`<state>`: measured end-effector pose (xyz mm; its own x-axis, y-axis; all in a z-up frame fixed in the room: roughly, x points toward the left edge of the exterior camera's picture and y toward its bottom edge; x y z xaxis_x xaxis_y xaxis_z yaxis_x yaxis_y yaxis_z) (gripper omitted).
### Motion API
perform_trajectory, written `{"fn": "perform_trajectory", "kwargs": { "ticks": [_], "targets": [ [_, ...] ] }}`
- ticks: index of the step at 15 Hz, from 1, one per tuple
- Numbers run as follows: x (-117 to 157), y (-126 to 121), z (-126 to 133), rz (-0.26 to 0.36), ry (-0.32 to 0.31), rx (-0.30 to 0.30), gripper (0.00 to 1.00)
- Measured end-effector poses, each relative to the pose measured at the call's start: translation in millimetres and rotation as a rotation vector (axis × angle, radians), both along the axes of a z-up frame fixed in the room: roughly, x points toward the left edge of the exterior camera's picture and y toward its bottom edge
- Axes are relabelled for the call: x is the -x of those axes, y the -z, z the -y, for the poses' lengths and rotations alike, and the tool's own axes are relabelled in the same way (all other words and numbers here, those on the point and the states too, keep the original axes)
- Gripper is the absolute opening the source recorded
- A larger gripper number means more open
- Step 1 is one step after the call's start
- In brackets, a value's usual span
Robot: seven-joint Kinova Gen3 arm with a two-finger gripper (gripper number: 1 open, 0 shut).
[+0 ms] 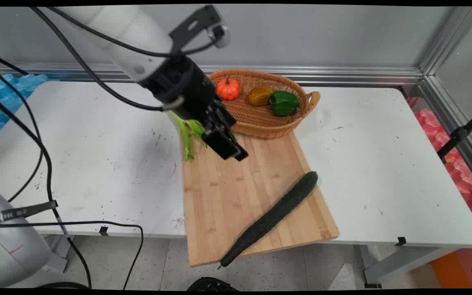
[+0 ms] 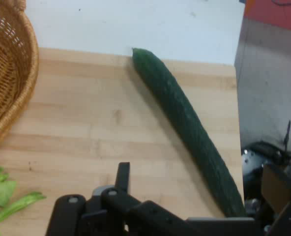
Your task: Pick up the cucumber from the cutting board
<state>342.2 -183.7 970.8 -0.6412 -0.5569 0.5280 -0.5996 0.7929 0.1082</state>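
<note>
The hand (image 1: 230, 149) hangs above the far left part of a wooden cutting board (image 1: 236, 192), tilted down toward the board's middle. Its fingers are fully open, and the hand view shows only black linkage at the bottom edge. It holds nothing and touches nothing that shows.

Just left of the hand, a bunch of green leafy stalks (image 1: 187, 135) lies on the board's far left corner, partly hidden behind the arm. The board lies on the white surface (image 1: 96, 155), and its near end juts past the surface's front edge.

Behind the hand, a woven wicker basket (image 1: 260, 123) sits touching the board's far edge. Inside it are a small orange pumpkin (image 1: 228, 88), an olive-brown pepper (image 1: 259, 95) and a green bell pepper (image 1: 283, 102), the two peppers side by side.

To the right and nearer the camera, well apart from the hand, a long dark green cucumber (image 1: 273, 215) lies diagonally across the board, its near tip at the board's front edge.
</note>
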Motion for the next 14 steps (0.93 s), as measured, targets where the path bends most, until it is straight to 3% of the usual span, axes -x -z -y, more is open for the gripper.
{"fn": "perform_trajectory", "kwargs": {
  "ticks": [6, 14],
  "targets": [
    [46.1, 29.1, 5.2, 0.016, -0.101, -0.014, 1.0],
    [96.5, 72.2, 16.5, 0.054, -0.165, -0.045, 1.0]
  ]
}}
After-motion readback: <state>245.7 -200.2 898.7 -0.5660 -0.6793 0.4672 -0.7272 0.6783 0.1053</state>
